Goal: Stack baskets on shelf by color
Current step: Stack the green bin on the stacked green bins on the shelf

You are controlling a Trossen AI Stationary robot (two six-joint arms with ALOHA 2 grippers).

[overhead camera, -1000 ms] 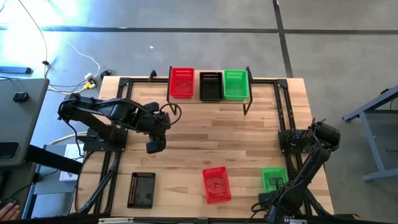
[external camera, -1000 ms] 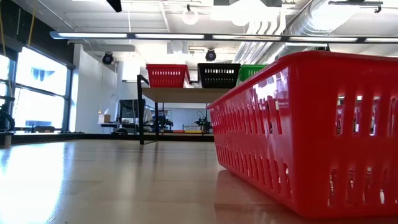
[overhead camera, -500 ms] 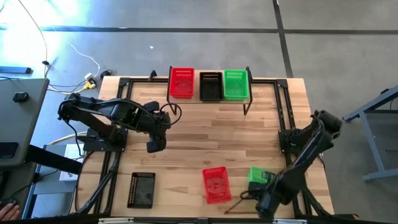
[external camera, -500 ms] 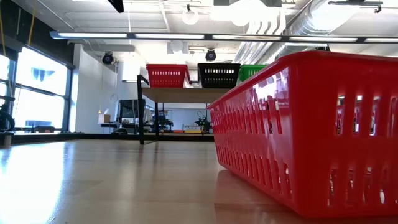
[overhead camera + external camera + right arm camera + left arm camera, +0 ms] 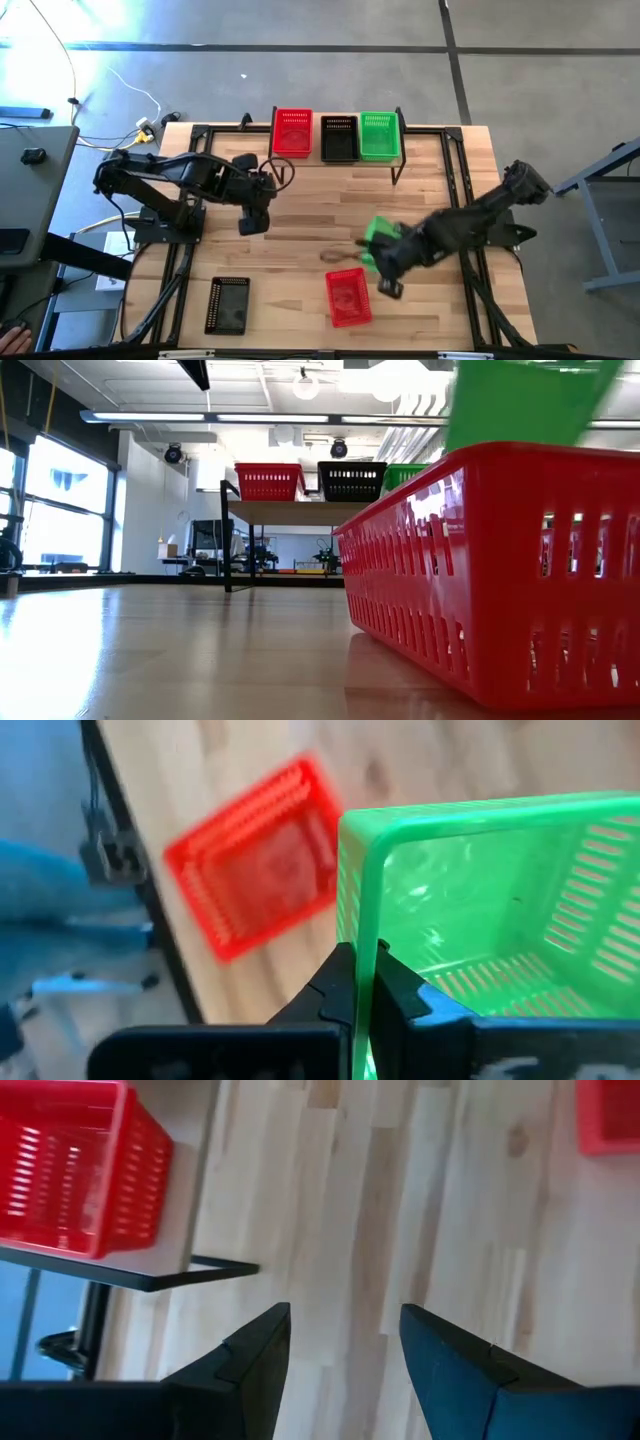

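Note:
My right gripper (image 5: pixel 386 256) is shut on a green basket (image 5: pixel 379 233), held above the middle of the table; the basket also shows at the top of the low view (image 5: pixel 520 400), higher than the red basket (image 5: pixel 500 560). That red basket (image 5: pixel 348 297) and a black basket (image 5: pixel 228 304) rest on their bottoms near the table's near edge. On the shelf (image 5: pixel 398 165) at the far edge stand a red basket (image 5: pixel 292 132), a black basket (image 5: pixel 339 138) and a green basket (image 5: pixel 378 135). My left gripper (image 5: pixel 252 222) is open and empty, left of centre. My right gripper holds the green basket by one side wall (image 5: pixel 360 935), next to a corner of the rim. One finger (image 5: pixel 335 990) is outside the wall and the other inside. The basket is lifted clear of the table, its open side roughly up.
Black metal frame rails run along the table's left and right sides (image 5: pixel 180 270). Bare tabletop lies between the shelf and the near baskets. The left wrist view shows the shelf's red basket (image 5: pixel 70 1175) and a shelf leg (image 5: pixel 150 1275) ahead of the open fingers.
My right gripper has carried the green basket from the table's near right corner, up and toward the left and far edges, to above the middle of the table. My left gripper has moved a little toward the far edge.

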